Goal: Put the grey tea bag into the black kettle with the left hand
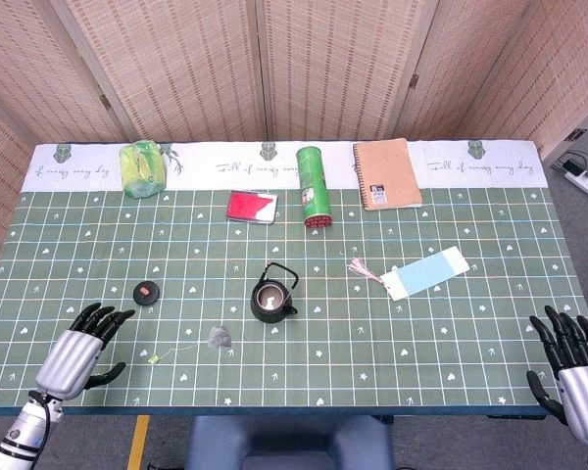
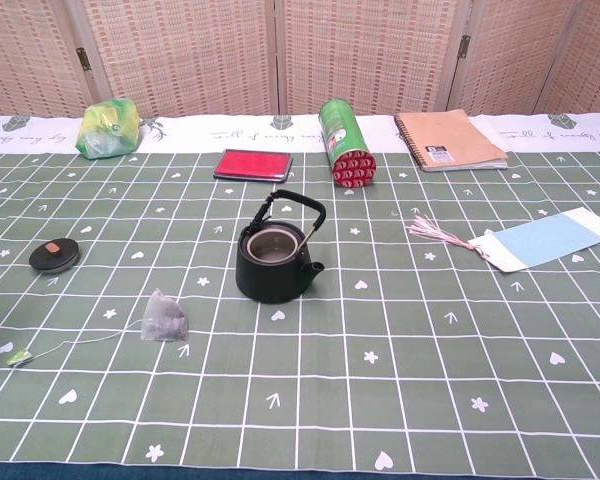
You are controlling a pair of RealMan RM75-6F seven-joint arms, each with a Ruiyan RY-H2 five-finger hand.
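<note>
The grey tea bag (image 1: 219,338) (image 2: 166,321) lies on the green cloth with its string trailing left to a small green tag (image 1: 154,359) (image 2: 19,357). To its right the black kettle (image 1: 273,295) (image 2: 276,260) stands upright with no lid and its handle raised. Its black lid (image 1: 147,291) (image 2: 54,256) lies apart, further left. My left hand (image 1: 81,349) hovers near the table's front left corner, fingers spread, holding nothing, left of the tag. My right hand (image 1: 574,362) is at the front right edge, also spread and holding nothing. Neither hand shows in the chest view.
Along the back are a green-yellow bag (image 1: 144,167), a red flat case (image 1: 251,207), a green can lying down (image 1: 314,185) and a tan notebook (image 1: 386,173). A blue-white card with a pink tassel (image 1: 426,272) lies right of the kettle.
</note>
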